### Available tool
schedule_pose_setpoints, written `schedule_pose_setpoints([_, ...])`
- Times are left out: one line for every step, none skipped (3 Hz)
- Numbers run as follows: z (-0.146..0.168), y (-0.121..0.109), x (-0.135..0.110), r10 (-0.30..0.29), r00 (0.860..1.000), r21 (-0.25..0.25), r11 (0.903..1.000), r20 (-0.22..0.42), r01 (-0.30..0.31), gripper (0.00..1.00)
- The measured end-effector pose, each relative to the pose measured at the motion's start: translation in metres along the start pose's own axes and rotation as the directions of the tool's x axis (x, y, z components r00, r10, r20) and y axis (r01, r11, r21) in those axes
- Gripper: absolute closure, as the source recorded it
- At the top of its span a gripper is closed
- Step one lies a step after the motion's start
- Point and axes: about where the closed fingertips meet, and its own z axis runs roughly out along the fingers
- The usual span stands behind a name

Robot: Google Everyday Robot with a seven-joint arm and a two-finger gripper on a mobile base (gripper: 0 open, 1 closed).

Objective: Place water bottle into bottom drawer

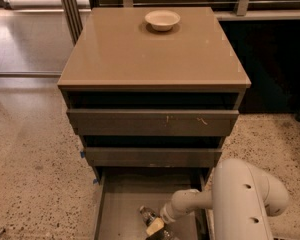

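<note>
The bottom drawer (121, 204) is pulled open at the foot of the cabinet, with its grey floor showing. The water bottle (147, 215) lies inside it near the front, and only its clear upper part shows. My gripper (155, 228) is down in the drawer, right at the bottle, at the lower edge of the view. My white arm (240, 199) reaches in from the right and hides the drawer's right side.
A cream shallow bowl (162, 19) sits at the back of the tan cabinet top (150, 54). The two upper drawers (152, 121) are slightly out. Speckled floor lies on both sides. A dark wall is at the right.
</note>
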Motion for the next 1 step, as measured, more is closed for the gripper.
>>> schedule_pose_setpoints([0.0000, 0.0000, 0.0000, 0.000, 1.000, 0.000, 1.0000, 0.000, 0.000, 0.00])
